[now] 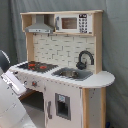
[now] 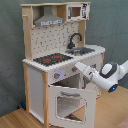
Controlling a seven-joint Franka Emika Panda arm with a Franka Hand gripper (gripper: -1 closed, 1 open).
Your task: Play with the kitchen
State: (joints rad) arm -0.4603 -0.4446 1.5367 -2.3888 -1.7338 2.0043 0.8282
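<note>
So far, the tall toy kitchen of light wood and white panels [image 2: 60,65] stands on the wooden floor [image 2: 15,120] against a grey curtain [image 1: 116,45], its windowed oven door [image 2: 72,104] already hanging open in the second exterior view. The white arm's pincer [image 2: 78,66] sits at the front panel just below the black-and-red stovetop [image 2: 52,59]; it is wide open. Faucet [image 1: 85,59], sink and knobs look untouched, so most play seems left.

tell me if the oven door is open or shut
Open. In the second exterior view the windowed oven door swings outward from the kitchen, hinged at the left side, below the stovetop.
</note>
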